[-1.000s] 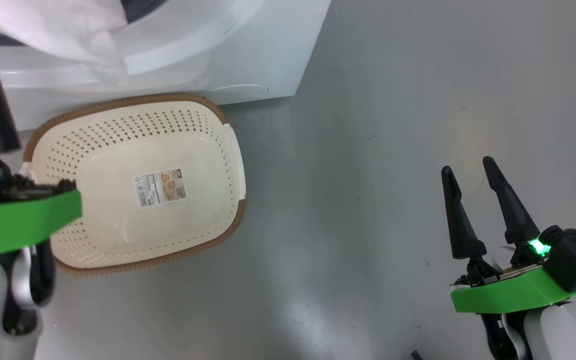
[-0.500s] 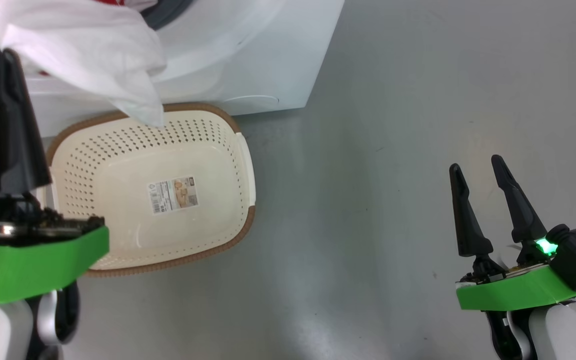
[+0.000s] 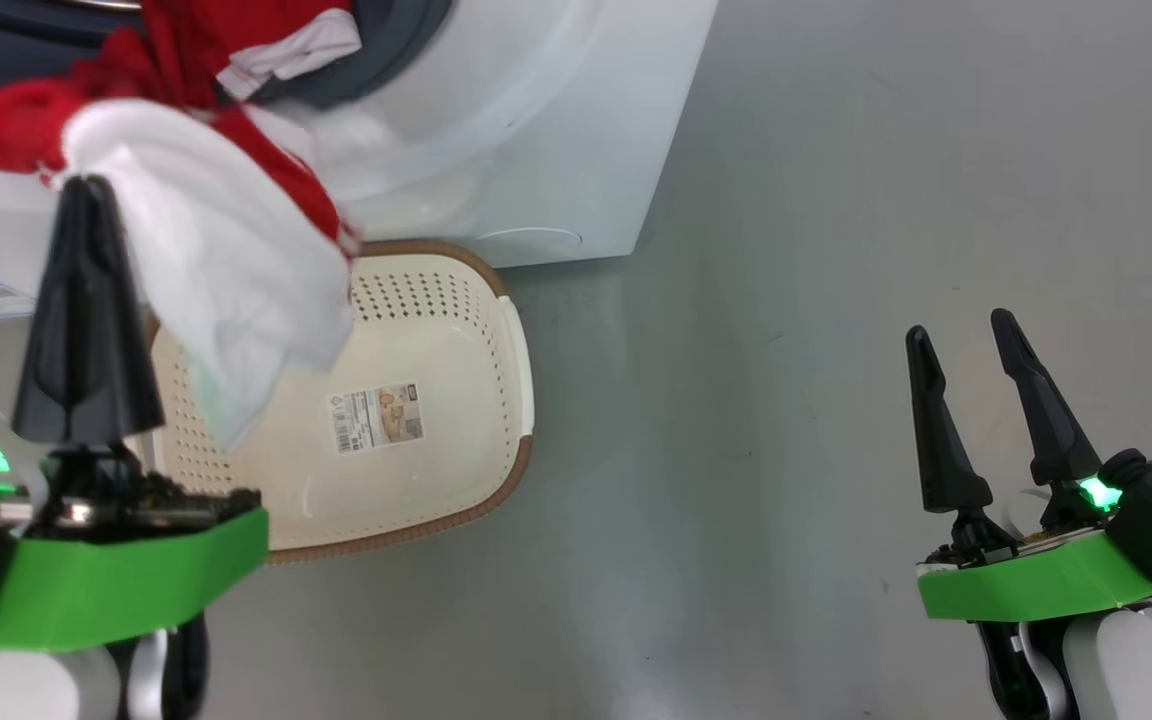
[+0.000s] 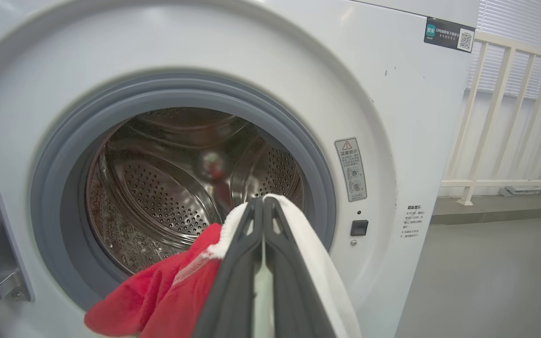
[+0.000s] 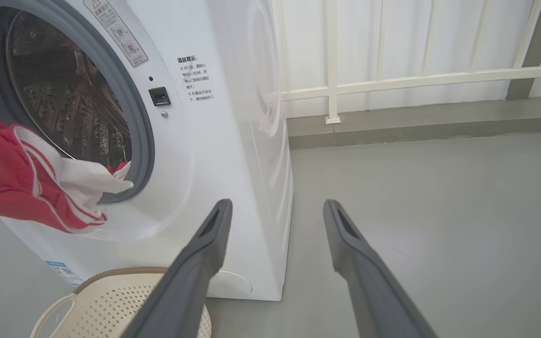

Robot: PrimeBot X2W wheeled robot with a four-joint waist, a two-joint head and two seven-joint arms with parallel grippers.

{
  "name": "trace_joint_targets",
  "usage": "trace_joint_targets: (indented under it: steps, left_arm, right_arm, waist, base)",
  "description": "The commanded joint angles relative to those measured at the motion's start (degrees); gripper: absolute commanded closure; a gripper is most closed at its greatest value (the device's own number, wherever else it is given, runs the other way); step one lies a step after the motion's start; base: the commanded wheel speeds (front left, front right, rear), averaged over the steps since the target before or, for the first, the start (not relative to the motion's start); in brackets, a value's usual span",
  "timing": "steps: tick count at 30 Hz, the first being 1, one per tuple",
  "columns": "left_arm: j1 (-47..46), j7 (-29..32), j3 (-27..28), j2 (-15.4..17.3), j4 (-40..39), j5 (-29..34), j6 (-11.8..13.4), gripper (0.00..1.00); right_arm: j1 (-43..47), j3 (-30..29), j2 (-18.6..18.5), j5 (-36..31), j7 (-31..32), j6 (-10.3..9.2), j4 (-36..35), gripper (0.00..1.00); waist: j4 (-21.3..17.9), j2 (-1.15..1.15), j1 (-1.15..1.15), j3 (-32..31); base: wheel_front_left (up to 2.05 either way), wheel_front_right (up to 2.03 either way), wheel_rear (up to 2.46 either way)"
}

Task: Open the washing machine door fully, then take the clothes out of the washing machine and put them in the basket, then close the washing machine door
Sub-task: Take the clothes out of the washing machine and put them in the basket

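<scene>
While our left gripper (image 3: 86,188) is clamped on the clothes (image 3: 226,285), we note red-and-white fabric hanging from the washing machine (image 3: 556,120) mouth over the basket (image 3: 461,325). Right gripper (image 3: 958,326): fingers apart, empty, above the floor (image 3: 786,250).

1. washing machine (image 4: 392,117), front panel right of the opening: warning sticker (image 4: 350,169), red triangle with exclamation mark; its text is too small to read.
2. Further right on the same panel: Chinese note (image 5: 195,77), heading "温馨提示"; the lines below aren't legible.
3. Top right corner: dark label (image 4: 449,34) with QR code; print unreadable.
4. Low on the front: blue label (image 5: 61,268), unreadable.
5. basket (image 3: 516,340) base: sticker (image 3: 376,417) with barcode; print too small.
</scene>
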Motion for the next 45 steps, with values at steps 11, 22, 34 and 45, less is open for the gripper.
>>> trace_joint_targets:
  steps: [11,22,34,45]
  left_arm:
    - [0.96,-2.46,-0.34,-1.49,11.82,-3.05,-1.67,1.0]
    - [-5.95,-5.3,-2.13,-5.43,36.84,-5.11,-7.73,1.0]
    - [-14.61,-5.73,-1.95,-8.86,59.09,-4.92,-12.89,1.0]
    - [-20.26,-5.75,0.16,-11.25,75.06,-3.85,-15.05,1.0]
  right_arm:
    - [0.96,1.87,-0.65,-0.72,-0.36,0.35,-1.56,0.0]
    - [0.41,2.69,-0.65,-0.18,-0.36,0.35,-0.26,0.0]
    - [-0.36,3.3,-0.65,0.31,-0.36,0.35,0.66,0.0]
    - [-1.86,4.79,-0.65,1.08,-0.36,0.35,1.88,0.0]
  waist:
    - [-0.17,0.0,0.0,-0.44]
    - [-2.13,0.0,0.0,0.06]
    - [-3.43,0.0,0.0,2.24]
    - [-5.43,0.0,0.0,5.25]
  base:
    - [0.0,0.0,0.0]
    - [0.0,0.0,0.0]
    - [0.0,0.0,0.0]
    - [0.0,0.0,0.0]
